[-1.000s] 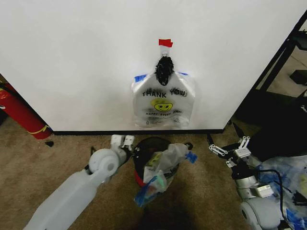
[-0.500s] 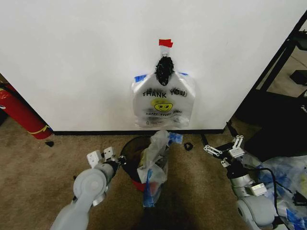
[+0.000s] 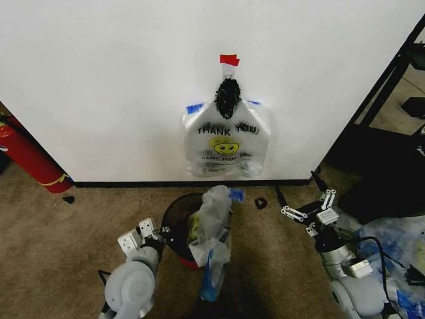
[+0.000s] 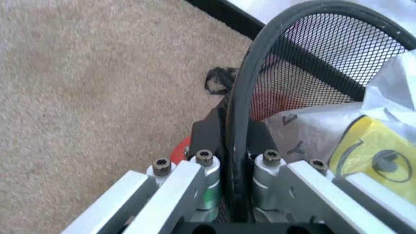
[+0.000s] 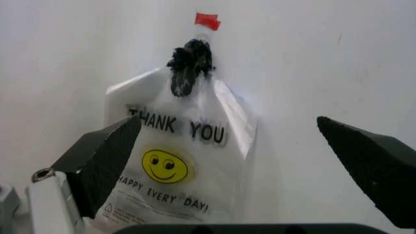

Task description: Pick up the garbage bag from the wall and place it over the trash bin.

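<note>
1. While the left hand (image 4: 234, 190) clamps the trash bin (image 3: 178, 219) rim at lower centre, the garbage bag (image 3: 211, 219) drapes half over the bin; seating step, judged unfinished.
2. Right hand (image 3: 299, 206), lower right, gapes empty.
3. Next: spread the bag mouth round the rim.
4. Count: one bin, several loose bags, one bag bundle (image 3: 226, 146) on the wall (image 3: 99, 80).

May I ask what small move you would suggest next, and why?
Probably bring the open right claw to the bag and grip its loose edge: the bag sits bunched on one side of the bin, and the left claw is clamped on the bare rim.
</note>
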Tool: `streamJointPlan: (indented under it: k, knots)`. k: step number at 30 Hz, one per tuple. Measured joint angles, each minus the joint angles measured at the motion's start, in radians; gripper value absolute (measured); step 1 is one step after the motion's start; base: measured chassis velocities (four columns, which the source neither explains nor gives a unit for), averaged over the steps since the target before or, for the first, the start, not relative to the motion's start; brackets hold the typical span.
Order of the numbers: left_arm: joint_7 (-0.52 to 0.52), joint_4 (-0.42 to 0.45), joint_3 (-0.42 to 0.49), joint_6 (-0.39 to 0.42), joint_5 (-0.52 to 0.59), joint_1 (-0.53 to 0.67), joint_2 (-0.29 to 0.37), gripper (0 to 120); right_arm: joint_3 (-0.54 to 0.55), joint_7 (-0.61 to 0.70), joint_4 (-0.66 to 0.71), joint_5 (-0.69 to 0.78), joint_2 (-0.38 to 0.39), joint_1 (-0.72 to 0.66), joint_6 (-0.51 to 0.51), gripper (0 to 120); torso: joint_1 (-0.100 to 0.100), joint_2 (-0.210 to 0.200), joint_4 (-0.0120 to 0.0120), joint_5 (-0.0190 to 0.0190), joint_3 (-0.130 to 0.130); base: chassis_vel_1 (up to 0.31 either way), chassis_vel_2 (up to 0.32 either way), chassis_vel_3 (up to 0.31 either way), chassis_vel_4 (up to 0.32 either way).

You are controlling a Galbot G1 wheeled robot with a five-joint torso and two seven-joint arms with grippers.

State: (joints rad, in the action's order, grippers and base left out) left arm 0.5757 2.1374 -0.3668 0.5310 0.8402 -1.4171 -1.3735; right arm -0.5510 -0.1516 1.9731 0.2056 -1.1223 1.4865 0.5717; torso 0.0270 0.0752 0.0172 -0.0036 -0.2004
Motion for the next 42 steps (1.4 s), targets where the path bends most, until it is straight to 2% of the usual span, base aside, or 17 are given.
streamJointPlan:
  k: [4, 7, 12, 24, 29, 30, 32, 33, 35, 36, 39, 42]
  knots:
    - [-0.015, -0.014, 0.004, -0.016, -0.019, -0.012, -0.028, 2, -0.004, -0.005, 0.004, 0.003, 0.007, 0.002, 0.007, 100, 0.0, 0.0, 0.0, -0.0001, 0.0, 0.0, 0.0, 0.0, 0.0]
    - [-0.073, -0.027, 0.01, -0.077, -0.044, -0.03, -0.04, 2, -0.003, -0.012, 0.008, 0.003, 0.006, 0.003, 0.01, 100, 0.0, 0.0, 0.0, 0.0, 0.0, 0.0, 0.0, 0.0, 0.0]
    - [-0.099, -0.053, 0.023, -0.124, -0.117, -0.049, -0.046, 2, 0.001, -0.022, 0.01, 0.003, 0.003, 0.005, 0.014, 100, 0.0, 0.0, 0.0, 0.0, 0.0, 0.0, 0.0, 0.0, 0.0]
    - [-0.104, -0.065, 0.049, -0.12, -0.167, -0.056, -0.044, 3, -0.001, -0.03, 0.01, 0.003, 0.002, -0.001, 0.018, 100, 0.0, 0.0, 0.0, -0.0001, 0.0, 0.0, 0.0, 0.0, 0.0]
    - [-0.106, -0.047, 0.052, -0.129, -0.195, -0.057, -0.029, 23, 0.0, -0.035, -0.001, 0.002, -0.005, -0.003, 0.026, 100, 0.0, 0.0, 0.0, -0.0003, 0.0, 0.0, 0.0, 0.0, 0.0]
    - [-0.106, -0.047, 0.052, -0.129, -0.195, -0.057, -0.029, 23, 0.0, -0.035, -0.001, 0.002, -0.005, -0.003, 0.026, 100, 0.0, 0.0, 0.0, -0.0003, 0.0, 0.0, 0.0, 0.0, 0.0]
    - [-0.13, -0.022, 0.054, -0.15, -0.236, -0.067, -0.007, 34, 0.0, -0.036, -0.004, 0.001, -0.007, -0.003, 0.027, 100, 0.0, 0.0, 0.0, -0.0002, 0.0, 0.0, 0.0, 0.0, 0.0]
    - [-0.136, -0.017, 0.055, -0.153, -0.243, -0.069, -0.003, 34, 0.0, -0.037, -0.004, 0.001, -0.007, -0.003, 0.028, 100, 0.0, 0.0, 0.0, -0.0003, 0.0, 0.0, 0.0, 0.0, 0.0]
    - [-0.173, 0.014, 0.058, -0.174, -0.289, -0.078, 0.031, 43, 0.001, -0.039, -0.007, 0.0, -0.01, -0.005, 0.028, 100, 0.0, 0.0, 0.0, -0.0003, 0.0, 0.0, 0.0, 0.0, 0.0]
    - [-0.215, 0.038, 0.059, -0.198, -0.339, -0.087, 0.068, 50, 0.003, -0.04, -0.009, -0.002, -0.013, -0.009, 0.028, 100, 0.0, 0.0, 0.0001, -0.0003, 0.0, 0.0, 0.0, 0.0, 0.0]
    - [-0.243, 0.057, 0.059, -0.211, -0.37, -0.097, 0.096, 57, 0.004, -0.041, -0.01, -0.003, -0.016, -0.012, 0.026, 100, 0.0, 0.0, 0.0001, -0.0004, 0.0, 0.0, 0.0, 0.0, 0.0]
    - [-0.35, 0.141, 0.065, -0.222, -0.41, -0.134, 0.184, 72, 0.008, -0.043, -0.017, -0.007, -0.023, -0.026, 0.017, 100, 0.0, 0.0, -0.0002, -0.0005, 0.0, 0.0, 0.0, 0.0, 0.0]
